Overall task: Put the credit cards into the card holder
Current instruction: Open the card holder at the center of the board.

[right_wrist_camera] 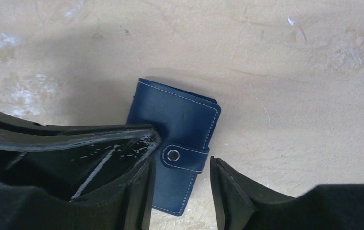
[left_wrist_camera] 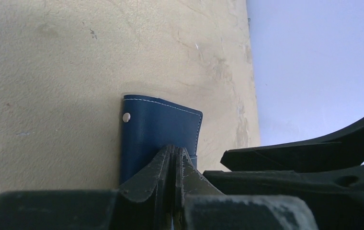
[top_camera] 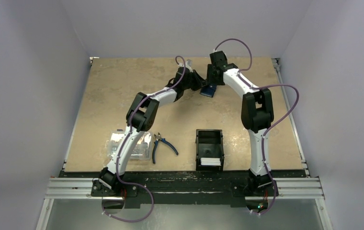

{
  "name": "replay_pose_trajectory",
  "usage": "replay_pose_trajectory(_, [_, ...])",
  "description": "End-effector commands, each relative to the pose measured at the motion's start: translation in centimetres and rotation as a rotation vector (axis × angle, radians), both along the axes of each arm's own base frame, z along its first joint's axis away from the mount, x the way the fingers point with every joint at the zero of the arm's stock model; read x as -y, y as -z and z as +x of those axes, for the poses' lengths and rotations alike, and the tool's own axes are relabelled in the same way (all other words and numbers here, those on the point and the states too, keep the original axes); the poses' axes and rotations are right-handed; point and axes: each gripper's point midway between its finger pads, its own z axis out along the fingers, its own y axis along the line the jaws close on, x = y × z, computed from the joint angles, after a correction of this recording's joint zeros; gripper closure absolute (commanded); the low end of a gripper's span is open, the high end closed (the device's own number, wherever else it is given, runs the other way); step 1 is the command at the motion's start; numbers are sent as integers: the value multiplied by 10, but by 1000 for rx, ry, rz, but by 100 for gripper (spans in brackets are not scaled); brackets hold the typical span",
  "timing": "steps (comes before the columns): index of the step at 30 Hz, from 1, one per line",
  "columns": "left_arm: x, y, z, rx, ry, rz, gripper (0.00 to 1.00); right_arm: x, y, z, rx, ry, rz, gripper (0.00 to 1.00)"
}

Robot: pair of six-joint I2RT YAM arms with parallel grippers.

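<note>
Tan table (top_camera: 108, 96) lies bare on both sides of the spot where your arms meet. You have open room toward the far left corner and along the right side, with the pale walls (top_camera: 31, 76) standing close past each edge. The clutter sits along the near edge. A clear box (top_camera: 144, 149) lies under the left arm, with pliers (top_camera: 164, 145) just beside it. A black tray (top_camera: 199, 146) sits in the middle, with the white cards (top_camera: 210, 161) in its near end.

All of that is well apart from the wallet (right_wrist_camera: 177, 115). It is tilted up and closed in the far half of the table, near the middle, with its strap snapped shut.

Both grippers crowd the wallet from opposite sides, close together. Your left gripper (left_wrist_camera: 174, 151) has its fingers closed right at the wallet's edge. You cannot tell from these views whether a layer of the wallet is pinched between them. Your right gripper (right_wrist_camera: 182, 165) has its fingers spread, one on each side of the strap end, and grips nothing. You cannot tell whether they touch the wallet.
</note>
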Motion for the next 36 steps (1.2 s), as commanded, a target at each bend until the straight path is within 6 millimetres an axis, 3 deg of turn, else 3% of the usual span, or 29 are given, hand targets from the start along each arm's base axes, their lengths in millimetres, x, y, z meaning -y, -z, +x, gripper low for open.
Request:
replay_pose_trajectory(1, [-32,71,-9,-181,-114,198,100,4,3,8,38,13,-2,50])
replay_pose_trajectory(5, [-35,79,-12,-207,-118,211,100,-1,17,6,15,-16,-5,52])
replay_pose_trajectory(15, [-35,88,-16,-231,-113,229,100,2,28,15,50,-24,-95,46])
replay_pose_trajectory(18, [-38,91,-17,-241,-124,251,100,7,27,14,66,25,-112,59])
replay_pose_trajectory(26, [-52,110,-25,-302,-164,320,100,-8,21,4,90,128,141,100])
replay_pose_trajectory(33, [-56,117,-28,-309,-163,343,100,-1,-5,2,179,137,402,100])
replay_pose_trajectory(36, [-51,114,-28,-301,-140,327,100,4,-25,4,253,59,347,100])
